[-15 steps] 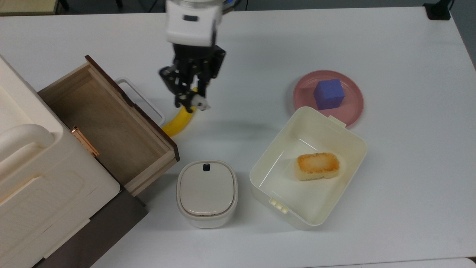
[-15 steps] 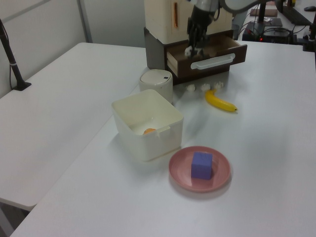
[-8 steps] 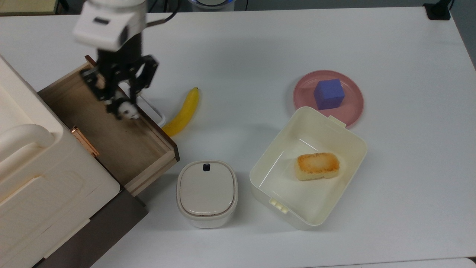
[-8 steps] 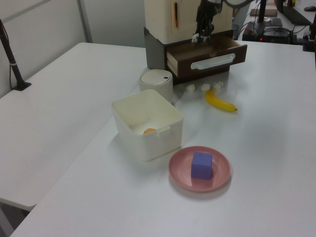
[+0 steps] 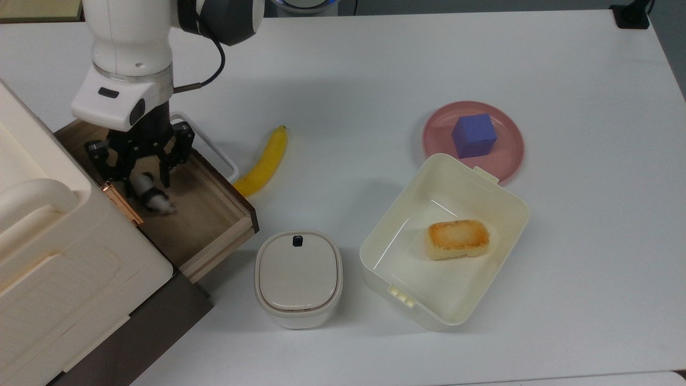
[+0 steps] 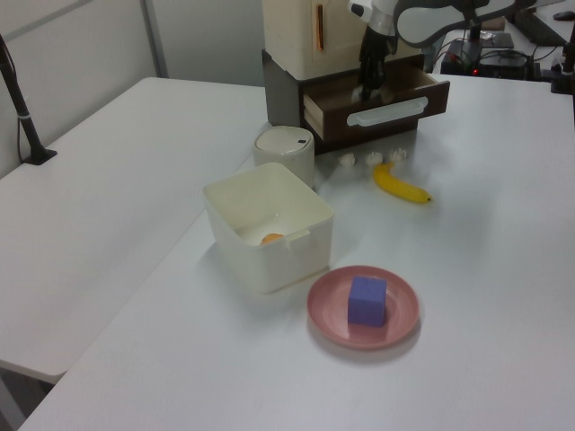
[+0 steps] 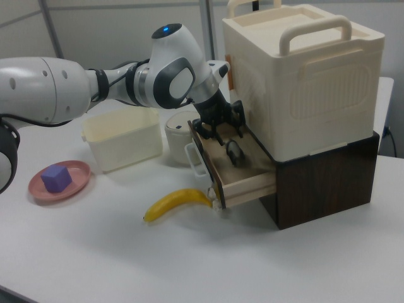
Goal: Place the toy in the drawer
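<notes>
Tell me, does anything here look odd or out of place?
Nothing looks spilled or broken. The oddest sight is the toy, a blurred panda below the open tool over the open drawer, apparently just let go. A purple cube on a pink plate is also a curious pairing.

The black two-finger gripper point(image 5: 140, 177) travelled from above the yellow banana point(image 5: 262, 162) towards the top view's left and came over the open light-wood drawer with the dark brown front panel point(image 5: 214, 182). Its fingers, closed on the small black-and-white panda toy point(image 5: 150, 195) a second ago, had spread apart, and the toy, blurred, was below them inside the drawer point(image 7: 234, 151)
</notes>
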